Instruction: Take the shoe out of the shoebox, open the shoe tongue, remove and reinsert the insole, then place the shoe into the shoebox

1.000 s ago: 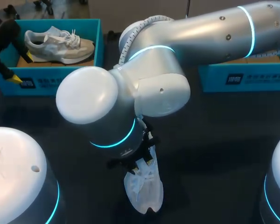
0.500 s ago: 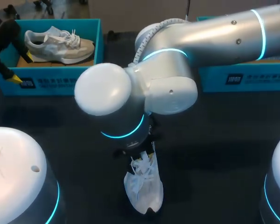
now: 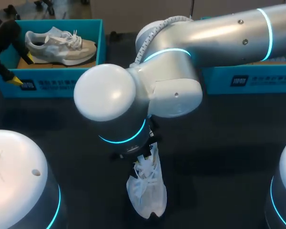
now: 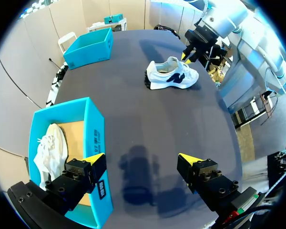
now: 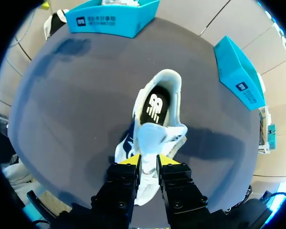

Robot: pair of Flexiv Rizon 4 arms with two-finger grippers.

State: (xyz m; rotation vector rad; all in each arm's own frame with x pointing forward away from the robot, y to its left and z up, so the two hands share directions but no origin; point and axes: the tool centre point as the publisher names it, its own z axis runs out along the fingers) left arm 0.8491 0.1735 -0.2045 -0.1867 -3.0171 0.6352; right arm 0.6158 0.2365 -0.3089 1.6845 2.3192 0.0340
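Note:
A white shoe with dark side panels stands on the dark table, toe toward the near edge. From above, the right wrist view looks into the white shoe, where the black insole shows in the opening. My right gripper is shut on the shoe's tongue, which stands up between its fingers. In the head view my right arm's wrist hides that gripper. My left gripper hangs open at the near wall of the left shoebox. The left gripper holds nothing.
A second pale shoe lies on its side inside the left blue shoebox. Another blue shoebox stands at the back right. My right arm's big elbow joints hang over the table's middle.
My right gripper's fingers have come closer together on the tongue. The right arm's elbow has shifted a little to the right. The left arm has stayed still.

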